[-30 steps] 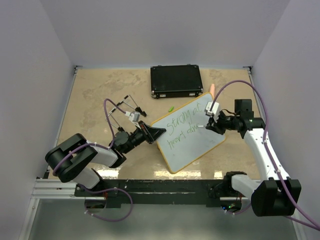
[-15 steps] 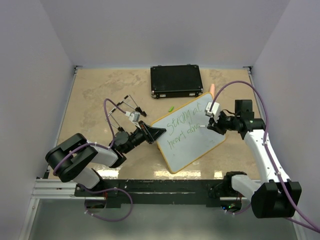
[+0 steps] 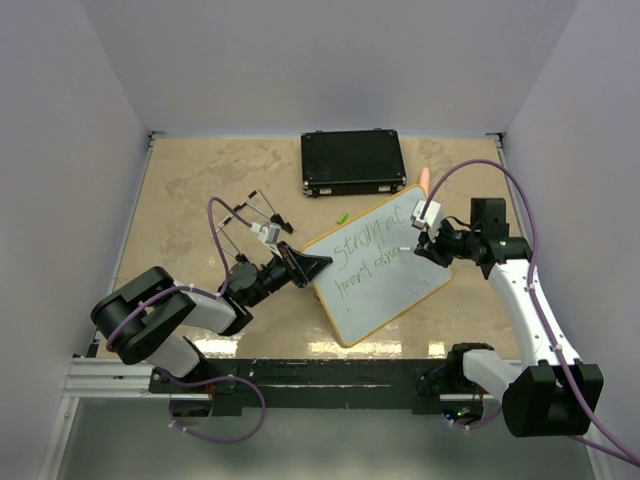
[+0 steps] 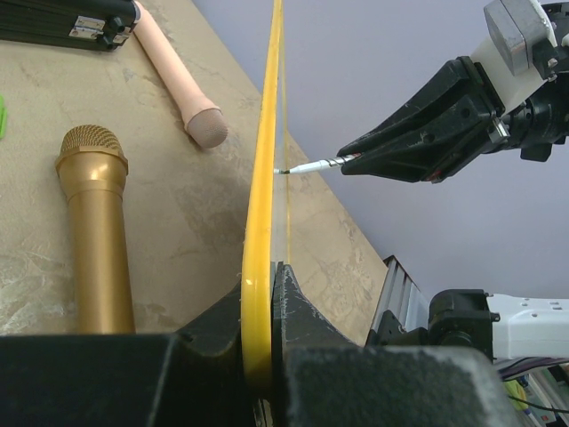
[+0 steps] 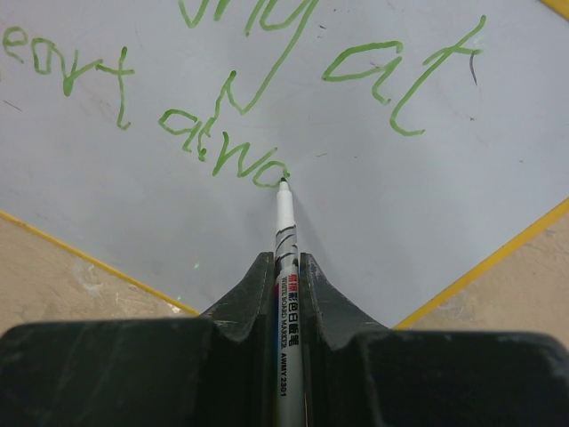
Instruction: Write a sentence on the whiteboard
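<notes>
The whiteboard [image 3: 392, 300], white with a yellow rim, is propped up on edge in the middle of the table. My left gripper [image 3: 318, 265] is shut on its left rim; in the left wrist view the yellow rim [image 4: 263, 178] runs edge-on between the closed jaws of that gripper [image 4: 263, 356]. My right gripper [image 5: 285, 267] is shut on a white marker [image 5: 286, 233]. The marker's green tip touches the board at the end of the sentence's [image 5: 240, 151] second line. Green lettering [image 3: 365, 250] fills two lines on the board.
A black case [image 3: 352, 162] lies at the back of the table, a small green cap [image 3: 341, 216] just in front of it. A gold microphone [image 4: 93, 231] and a pink one [image 4: 178, 80] lie behind the board. Thin black wire-framed items [image 3: 255, 210] lie left of the board.
My right gripper has shifted slightly to the right along the second line, and the green lettering there has grown. The left gripper and the board have not moved.
</notes>
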You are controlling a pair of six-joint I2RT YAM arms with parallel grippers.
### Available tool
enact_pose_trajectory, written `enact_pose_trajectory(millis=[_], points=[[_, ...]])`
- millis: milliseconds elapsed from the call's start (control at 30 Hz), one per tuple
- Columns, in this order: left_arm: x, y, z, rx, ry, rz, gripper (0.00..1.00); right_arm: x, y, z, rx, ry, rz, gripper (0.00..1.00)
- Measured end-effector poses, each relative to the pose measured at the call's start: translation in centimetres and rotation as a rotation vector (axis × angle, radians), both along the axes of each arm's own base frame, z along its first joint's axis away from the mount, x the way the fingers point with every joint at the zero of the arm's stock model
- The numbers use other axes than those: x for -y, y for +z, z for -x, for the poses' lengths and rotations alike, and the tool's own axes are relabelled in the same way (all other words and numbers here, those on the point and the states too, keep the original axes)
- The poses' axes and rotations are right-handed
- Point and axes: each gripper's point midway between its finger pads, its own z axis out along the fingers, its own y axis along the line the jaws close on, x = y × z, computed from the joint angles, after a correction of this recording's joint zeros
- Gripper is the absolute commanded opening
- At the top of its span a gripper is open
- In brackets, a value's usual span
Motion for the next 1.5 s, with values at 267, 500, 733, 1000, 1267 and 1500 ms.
enact_pose_trajectory(millis=[267, 500, 733, 1000, 1267, 1500], points=[[0.0, 0.0, 0.0, 0.000, 0.000, 0.000, 0.00, 0.0, 0.0, 0.0, 0.000, 0.002, 0.003, 0.00], [0.1, 0.0, -0.1, -0.003, -0.001, 0.000, 0.00, 0.2, -0.2, 0.1, 0.000, 0.003, 0.018, 0.00], [0.1, -0.1, 0.0, -0.004, -0.001, 0.001, 0.00, 0.7, -0.9, 0.8, -0.019, -0.006, 0.045, 0.00], [0.1, -0.1, 0.0, -0.004, -0.002, 0.001, 0.00, 0.9, -0.8, 0.9, -0.013, -0.015, 0.054, 0.00], [0.1, -0.1, 0.0, -0.004, -0.003, 0.001, 0.00, 0.4, 0.6, 0.8, 0.024, -0.015, 0.021, 0.00], [0.1, -0.1, 0.0, -0.004, -0.003, 0.001, 0.00, 0.3, 1.2, 0.0, 0.048, -0.041, -0.001, 0.00]])
